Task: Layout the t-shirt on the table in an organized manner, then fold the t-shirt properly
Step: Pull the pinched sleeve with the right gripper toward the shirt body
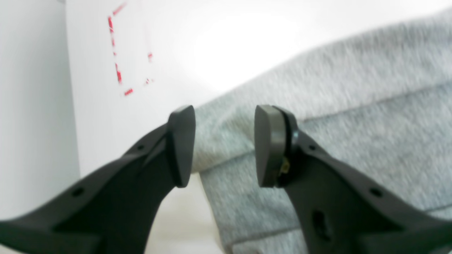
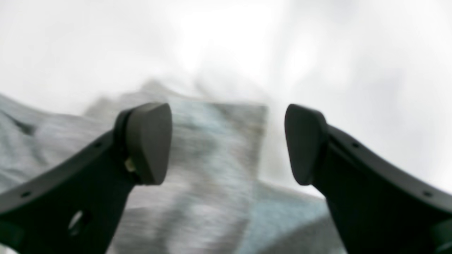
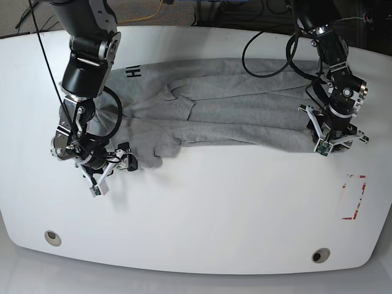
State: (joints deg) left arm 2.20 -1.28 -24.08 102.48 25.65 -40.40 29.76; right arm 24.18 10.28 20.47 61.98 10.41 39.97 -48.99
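Note:
The heather-grey t-shirt (image 3: 233, 110) lies bunched in a long band across the far half of the white table (image 3: 233, 208), with black lettering (image 3: 133, 73) showing at its left end. My left gripper (image 3: 331, 144) hangs over the shirt's right end. In the left wrist view the left gripper (image 1: 224, 144) is open, with a folded edge of the t-shirt (image 1: 353, 106) below the gap. My right gripper (image 3: 113, 162) sits at the shirt's near-left corner. Seen from the right wrist, the right gripper (image 2: 227, 141) is open wide above blurred t-shirt (image 2: 212, 158) cloth.
A red rectangular outline (image 3: 354, 196) marks the table near its right edge and also shows as a red outline (image 1: 118, 70) in the left wrist view. Two round holes (image 3: 52, 237) (image 3: 320, 255) lie near the front edge. Cables run behind the table.

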